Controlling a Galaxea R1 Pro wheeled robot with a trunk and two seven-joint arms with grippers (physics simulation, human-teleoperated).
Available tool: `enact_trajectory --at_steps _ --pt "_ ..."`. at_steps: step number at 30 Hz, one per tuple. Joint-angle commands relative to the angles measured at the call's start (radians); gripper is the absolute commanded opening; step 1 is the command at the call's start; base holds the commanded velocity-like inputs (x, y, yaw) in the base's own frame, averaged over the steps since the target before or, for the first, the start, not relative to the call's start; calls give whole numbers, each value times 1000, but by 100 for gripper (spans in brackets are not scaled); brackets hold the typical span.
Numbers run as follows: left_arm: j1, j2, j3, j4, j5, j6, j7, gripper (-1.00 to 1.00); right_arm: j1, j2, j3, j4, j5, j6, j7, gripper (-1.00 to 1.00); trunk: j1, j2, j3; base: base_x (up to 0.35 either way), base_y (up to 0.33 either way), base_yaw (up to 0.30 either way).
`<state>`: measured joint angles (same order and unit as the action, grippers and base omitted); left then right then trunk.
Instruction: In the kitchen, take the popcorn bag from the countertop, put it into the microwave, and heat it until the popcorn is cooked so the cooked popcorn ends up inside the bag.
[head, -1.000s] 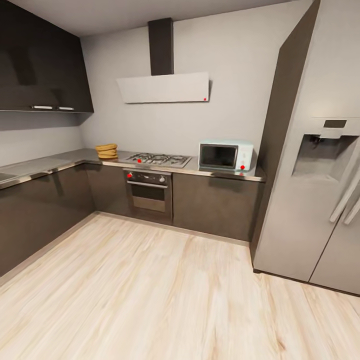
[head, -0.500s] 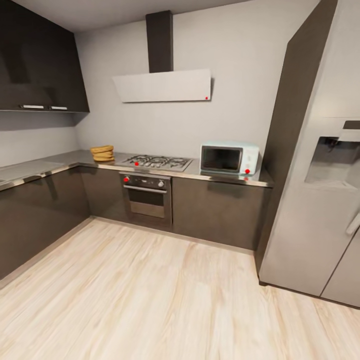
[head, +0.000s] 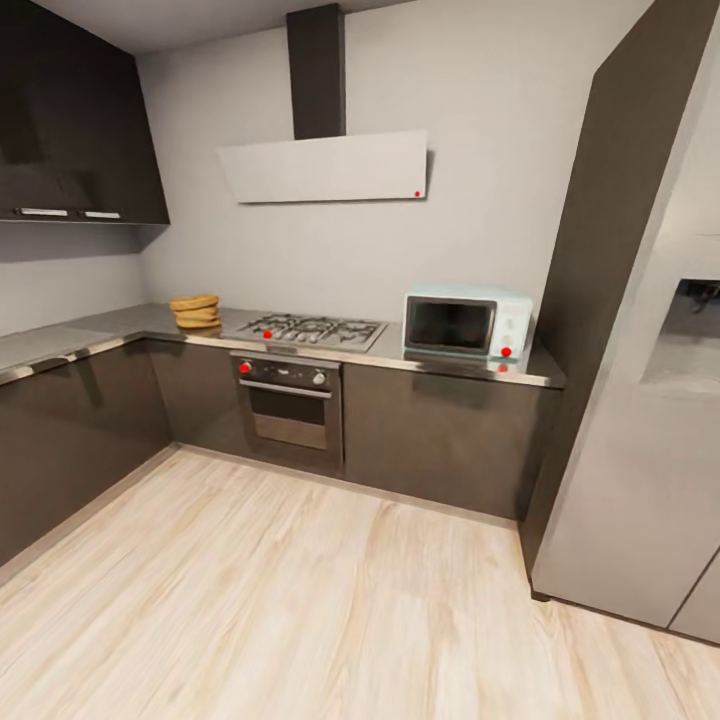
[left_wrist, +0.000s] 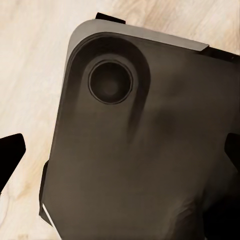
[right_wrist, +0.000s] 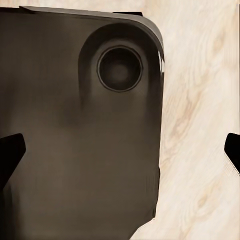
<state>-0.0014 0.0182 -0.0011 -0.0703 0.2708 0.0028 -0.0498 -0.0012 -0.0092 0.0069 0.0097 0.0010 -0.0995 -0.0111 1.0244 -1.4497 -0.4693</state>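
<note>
As seen along the left arm: left gripper (left_wrist: 120, 152) spread wide, one dark fingertip (left_wrist: 10, 156) at each side edge of the wrist view, nothing between them. Pointed down at the robot's dark base (left_wrist: 150, 150), with a round recess (left_wrist: 110, 81) near the base's rounded corner. Pale wood floor (left_wrist: 35, 75) beyond the base edge.

Same condition on the right arm: right gripper (right_wrist: 120, 150) spread wide, fingertips (right_wrist: 10, 155) far apart, holding nothing. Aimed at the dark base (right_wrist: 65, 140) with its round recess (right_wrist: 119, 68), and at the floor (right_wrist: 200, 125) beside it.

Further out, in the head view:
- Wood floor (head: 300, 600) across the foreground.
- L-shaped countertop (head: 440, 365) along the far wall and left wall, over dark cabinets (head: 430, 430).
- Popcorn bag (head: 195, 311) on the countertop near the inside corner, just left of the gas hob (head: 312, 328); well apart from the microwave.
- Microwave (head: 467, 324) on the countertop's right end, right of the hob, door closed, red dot at the lower right of its front.
- Built-in oven (head: 287, 402) below the hob.
- Pale extractor hood (head: 325, 167) on the wall above the hob, dark flue above it.
- Dark wall cabinets (head: 70, 130) at upper left.
- Steel fridge (head: 650, 420) at the right edge, next to the microwave end of the countertop.
</note>
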Motion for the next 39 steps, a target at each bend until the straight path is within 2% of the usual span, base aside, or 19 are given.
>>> enact_trajectory --at_steps 1,33,39 --pt "0 0 0 0 7 0 -4 100 0 1 1 1 0 -4 -1 100 1 0 -1 325 0 0" --pt "0 0 -4 0 4 -13 -4 100 0 0 -4 1 0 -35 -1 100 1 0 -1 325 0 0" --pt "0 0 -4 -2 5 -15 -4 100 0 0 -5 1 -6 -34 -1 100 1 0 -1 110 20 -145"
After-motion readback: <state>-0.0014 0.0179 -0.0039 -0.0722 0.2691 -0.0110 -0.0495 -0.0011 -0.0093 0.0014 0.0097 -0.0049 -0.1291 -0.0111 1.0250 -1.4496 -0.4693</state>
